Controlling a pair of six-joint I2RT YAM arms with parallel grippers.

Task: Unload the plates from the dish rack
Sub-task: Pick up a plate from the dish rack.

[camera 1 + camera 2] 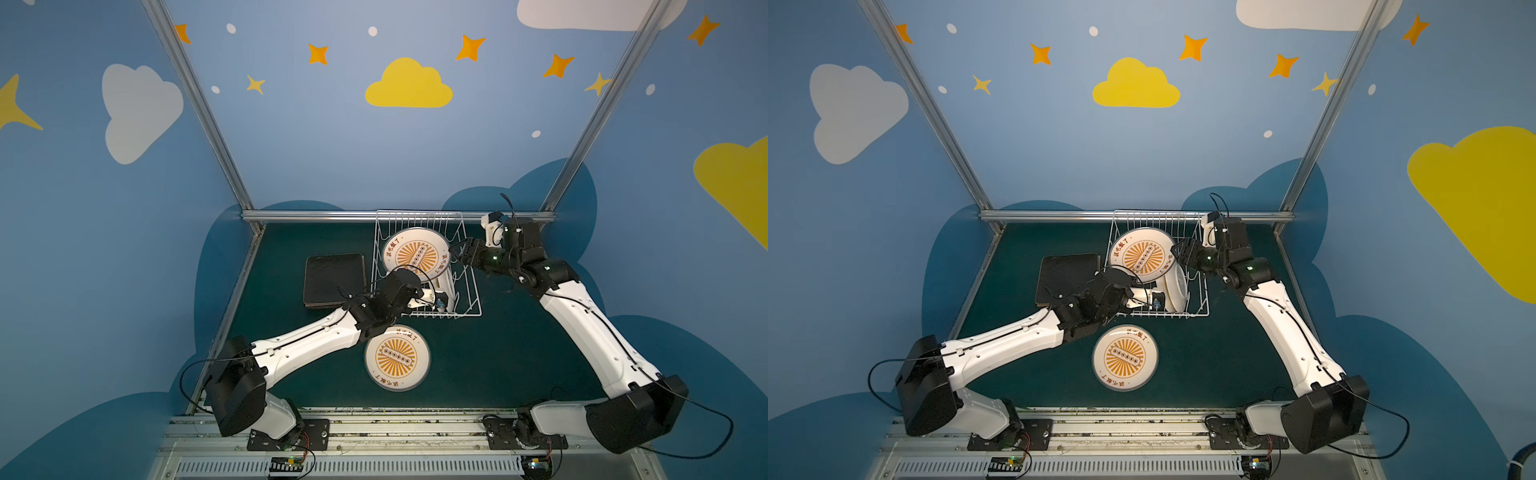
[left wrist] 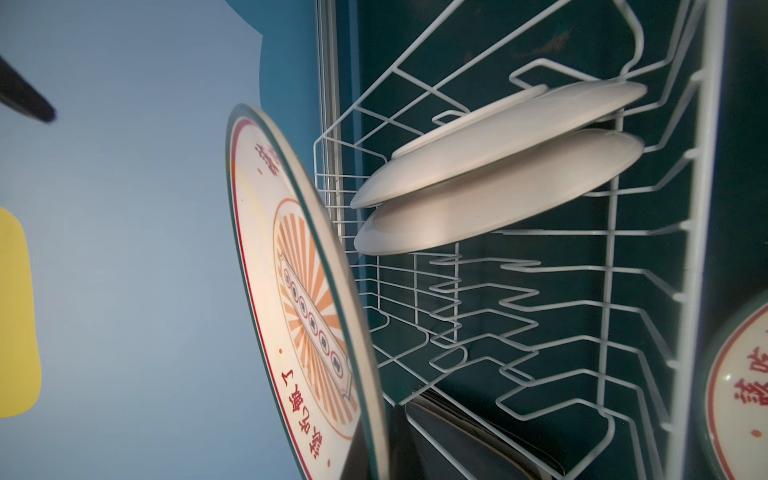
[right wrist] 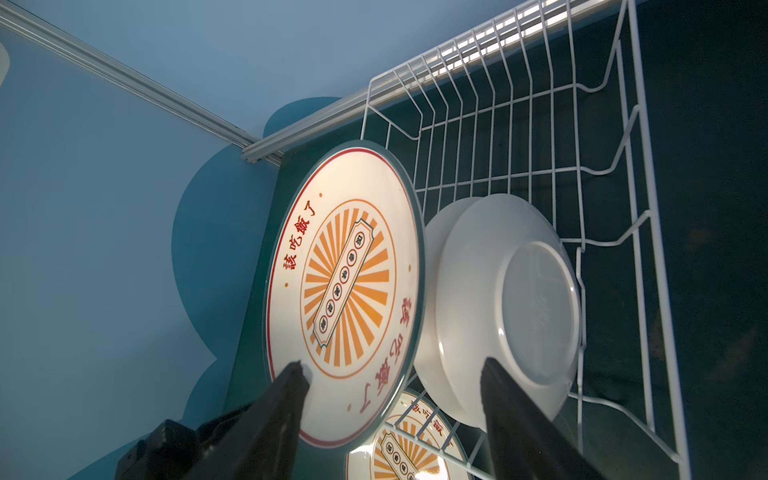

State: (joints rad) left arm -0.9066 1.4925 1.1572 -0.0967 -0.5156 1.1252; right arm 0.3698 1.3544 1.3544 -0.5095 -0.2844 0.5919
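Pinching raised sunburst plate (image 1: 415, 253) by its rim with left gripper (image 1: 409, 277), tilted above dish rack (image 1: 471, 291). (K.)
Noted. On right gripper (image 3: 395, 363): spread wide, holding nothing, at rack's side. Inside, two white plates (image 3: 498, 307) leaning. (M.)

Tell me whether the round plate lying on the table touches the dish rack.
Apart. In a top view a strip of green table shows between the plate and the dish rack.

Blue walls (image 1: 332, 158) carry painted clouds (image 1: 139, 112) and orange stars (image 1: 470, 48) (one yellow cloud (image 1: 409, 85) sits centre back); aluminium posts (image 1: 198, 104) frame a dark green surface (image 1: 498, 353).
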